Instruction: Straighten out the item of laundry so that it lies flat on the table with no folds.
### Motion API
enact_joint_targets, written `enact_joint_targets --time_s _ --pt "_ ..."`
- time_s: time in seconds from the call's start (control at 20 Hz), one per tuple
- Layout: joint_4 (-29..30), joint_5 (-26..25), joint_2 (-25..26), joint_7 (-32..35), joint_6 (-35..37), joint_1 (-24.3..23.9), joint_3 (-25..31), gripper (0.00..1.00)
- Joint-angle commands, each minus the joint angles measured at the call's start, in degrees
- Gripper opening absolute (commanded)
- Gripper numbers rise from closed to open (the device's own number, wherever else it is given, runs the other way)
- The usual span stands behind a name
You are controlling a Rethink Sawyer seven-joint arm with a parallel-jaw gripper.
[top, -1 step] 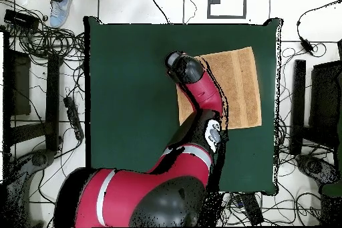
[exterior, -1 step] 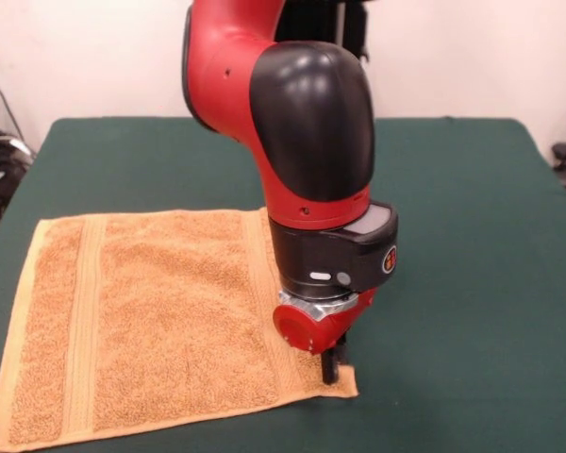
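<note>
Front view
Towel count: one orange-tan towel (exterior, -1 step: 160, 321), spread flat on the green table (exterior, -1 step: 472, 236).
Towel place: the left half of the picture, its near edge close to the bottom border.
Towel orientation: nearly square, slightly wider than deep; edges turned a little off the table's edges, the right side slanting down to the right.
Ribbed bands: two, running far to near, one by the left edge and one by the right edge.
Arm count: one red and black arm (exterior, -1 step: 302, 123), coming down from above.
Gripper (exterior, -1 step: 331, 370): tips down on the towel's near right corner; I cannot tell how far apart the fingers are or whether they pinch the cloth.

Overhead view
Towel (top, -1 step: 237, 91): one, in the table's (top, -1 step: 127, 98) upper right part, its left portion hidden under the arm (top, -1 step: 200, 91).
Towel axis: slightly longer up-down in this picture.
Gripper: hidden beneath the arm's black end.
Floor: cables and a person's shoe (top, -1 step: 60, 8) at top left.
</note>
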Motion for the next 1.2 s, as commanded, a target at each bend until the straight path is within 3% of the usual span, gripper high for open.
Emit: enact_joint_targets --time_s 0.05,0.65,1.2 --pt "2.1 -0.5 2.8 15.1 2.2 3.5 8.1 0.00" --pt "3.2 -0.7 2.2 15.9 2.5 3.5 6.8 0.00" --pt "1.8 -4.5 1.3 16.1 8.1 4.0 1.8 0.00"
